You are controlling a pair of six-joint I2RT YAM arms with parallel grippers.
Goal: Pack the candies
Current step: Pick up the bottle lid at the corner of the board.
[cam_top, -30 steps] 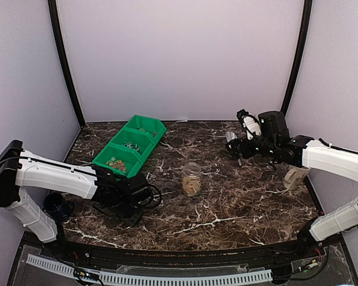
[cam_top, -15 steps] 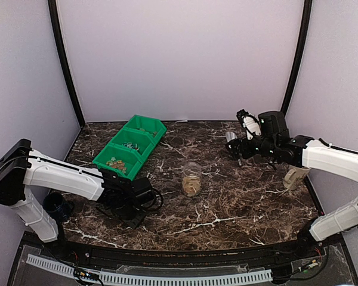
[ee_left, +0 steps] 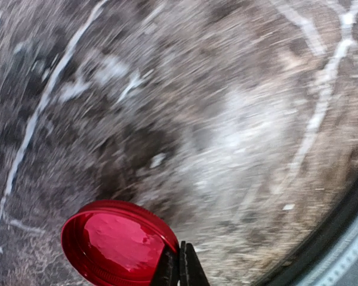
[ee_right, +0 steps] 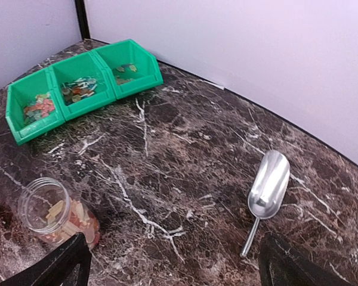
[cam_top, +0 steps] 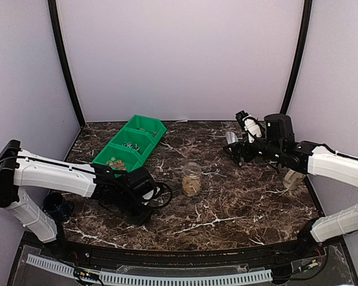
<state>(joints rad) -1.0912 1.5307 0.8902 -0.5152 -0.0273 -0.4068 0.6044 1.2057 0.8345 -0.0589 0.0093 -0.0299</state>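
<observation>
Top view: the left gripper (cam_top: 140,198) sits low over the table (cam_top: 238,208). The jar (cam_top: 191,178) stands near, to its right, and the green bins (cam_top: 131,145) lie just beyond it. What this gripper holds cannot be told from here. The right gripper (cam_top: 235,152) hovers beyond and to the right of the jar, with the scoop (cam_top: 231,137) just past it.

Left wrist view: the fingertips (ee_left: 188,269) are pressed together, pinching the rim of a red lid (ee_left: 116,241) above a blurred table. No other view shows this grip.

Right wrist view: the fingers (ee_right: 59,265) stand spread wide and hold nothing. The jar sits low on the left of this view with an open mouth, and candies (ee_right: 68,221) fill only its lower part. More candies (ee_right: 39,107) lie in the bins further ahead.

Judgement: capping is the step in hand. The next move calls for carrying the lid rightward over the jar's mouth, levelling it and seating it squarely.
</observation>
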